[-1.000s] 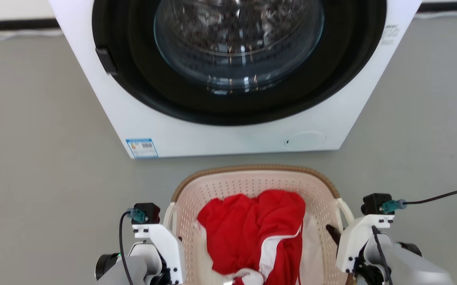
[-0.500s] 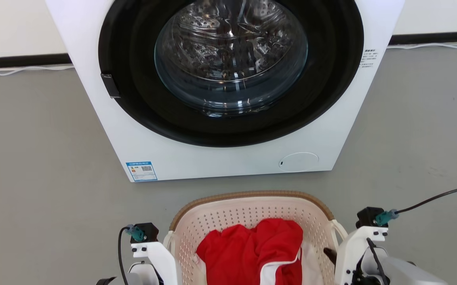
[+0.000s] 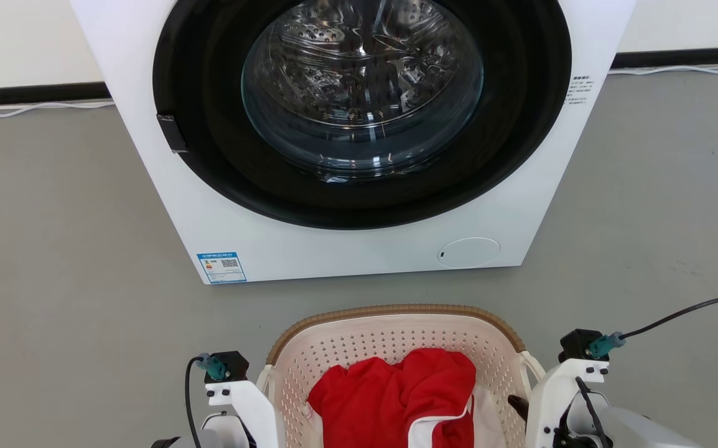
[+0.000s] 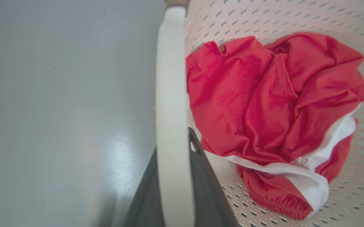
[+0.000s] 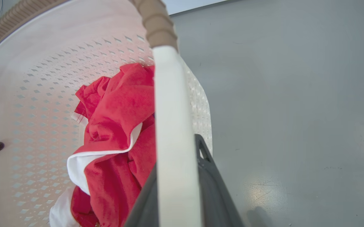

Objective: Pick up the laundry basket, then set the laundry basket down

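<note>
Setting: a plain grey floor (image 3: 54, 249) ran up to a pale wall, with a white front-loading washing machine (image 3: 359, 255) standing on it, its round glass door facing the robot.
Task's thing: the laundry basket (image 3: 396, 309) sat directly before the robot, between its two arms and a short way in front of the washing machine, apart from it.
Contents: a crumpled red and white garment (image 3: 396, 392) lay inside, bunched toward the near side.
Left pincer: the left pincer (image 4: 175, 151) was pinching the basket's left loop handle (image 4: 169, 78), one dark finger on each side of the white bar.
Right pincer: the right pincer (image 5: 177, 148) was pinching the right loop handle (image 5: 166, 94) in the same way.
Height: whether the base rested on the floor or hung just clear of it could not be told.
Step, as judged: carrying or lowering with both arms.
Risk, slip: the handles looked smooth and narrow, so a bar could slide along the fingers if the load swung.
Risk, tilt: arms moving unevenly would tip the basket and let the garment shift or spill.
Risk, collision: pushing forward could knock the far rim against the washing machine.
Risk, release: letting go before the base was down would drop it.
</note>
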